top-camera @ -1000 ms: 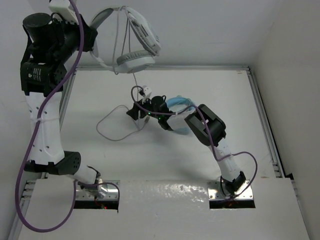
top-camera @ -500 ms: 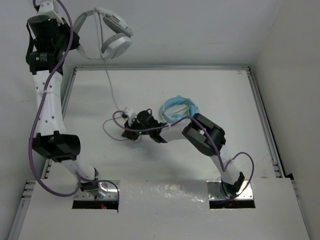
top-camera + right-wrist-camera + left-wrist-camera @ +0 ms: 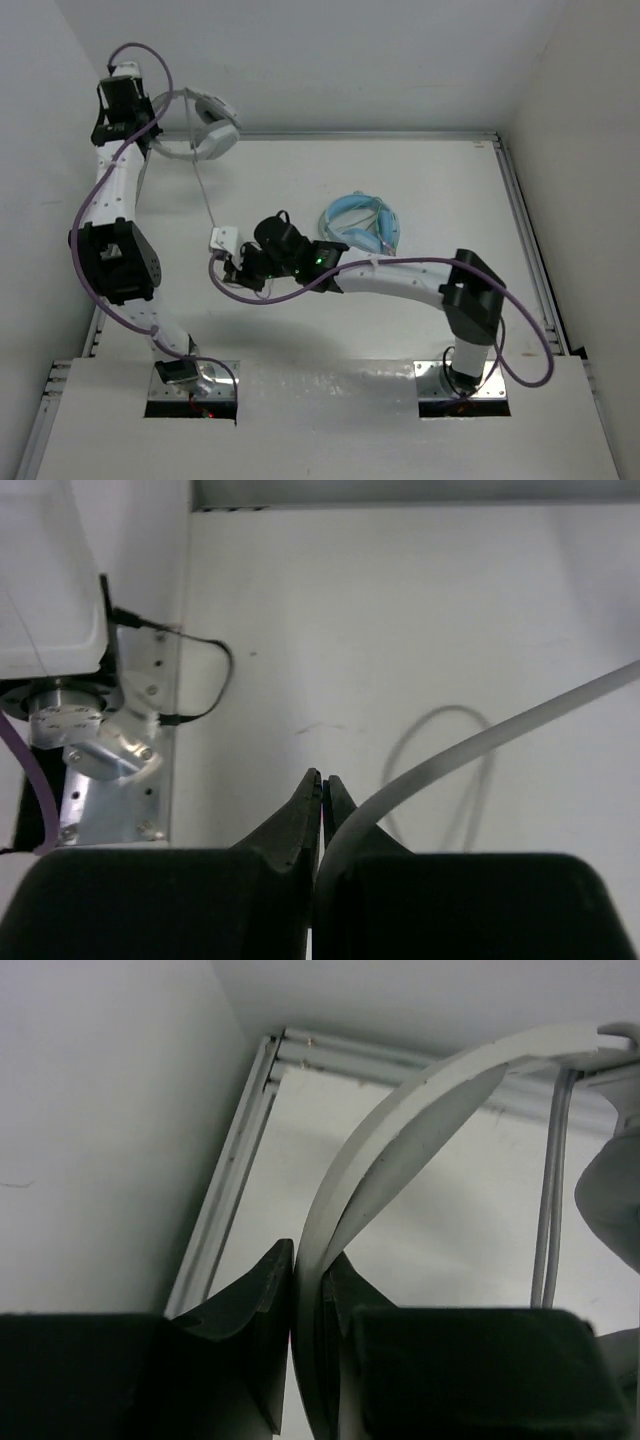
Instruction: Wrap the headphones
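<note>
The white headphones (image 3: 212,122) hang above the table's far left corner. My left gripper (image 3: 152,128) is shut on their curved headband (image 3: 400,1130), which is pinched between the jaws of the left gripper (image 3: 308,1260). An ear cup (image 3: 612,1182) shows at the right edge of the left wrist view. The thin grey cable (image 3: 205,195) runs down from the cups to my right gripper (image 3: 236,268), low over the table's left middle. The right gripper (image 3: 322,777) is shut on the cable (image 3: 480,745), which leaves the jaws and curves off to the right.
Light blue headphones (image 3: 360,221) lie on the table just right of the right arm's wrist. The metal table rail (image 3: 232,1160) and the side wall stand close to the left gripper. The left arm's base plate (image 3: 100,755) lies ahead of the right gripper.
The left arm swung the headphones left and back toward the corner. The right gripper shut on the cable and reached left, drawing the loose loop straighter.
</note>
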Available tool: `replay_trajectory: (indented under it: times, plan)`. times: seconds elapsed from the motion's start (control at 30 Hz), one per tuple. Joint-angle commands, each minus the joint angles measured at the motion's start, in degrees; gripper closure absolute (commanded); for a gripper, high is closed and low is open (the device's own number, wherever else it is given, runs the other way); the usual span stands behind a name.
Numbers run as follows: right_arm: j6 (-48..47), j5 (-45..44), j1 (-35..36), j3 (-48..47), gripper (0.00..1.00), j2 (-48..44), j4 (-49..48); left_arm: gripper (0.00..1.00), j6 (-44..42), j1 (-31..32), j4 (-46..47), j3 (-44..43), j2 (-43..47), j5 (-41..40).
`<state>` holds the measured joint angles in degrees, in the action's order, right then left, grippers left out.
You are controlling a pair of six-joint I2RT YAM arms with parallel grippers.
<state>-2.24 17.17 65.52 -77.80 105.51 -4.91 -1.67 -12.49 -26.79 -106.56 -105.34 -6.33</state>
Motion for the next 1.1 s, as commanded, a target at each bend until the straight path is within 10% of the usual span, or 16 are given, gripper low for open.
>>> replay_trajectory:
  times: [0.0,0.23,0.5,0.83,1.07]
  plan:
    - [-7.5,-12.6,0.5,-4.4,1.00,-8.2,7.7,1.00,-15.3,4.9,16.7,8.3,7.0,-4.5]
    - [-10.2,-29.7,-9.8,-16.9,1.00,-9.7,11.0,1.00,-32.1,12.9,20.6,34.5,22.2,0.3]
    - [-6.3,-39.3,-24.5,-28.5,1.00,-1.6,10.0,1.00,-30.6,13.5,-1.6,35.8,33.3,18.0]
    - [7.9,-27.6,-33.6,-32.7,1.00,8.1,2.5,1.00,-25.1,13.6,-16.9,28.3,35.1,30.7]
    - [6.7,-1.4,-33.3,-22.9,0.84,11.5,1.7,1.00,-12.7,13.6,-21.9,10.8,34.0,35.6]
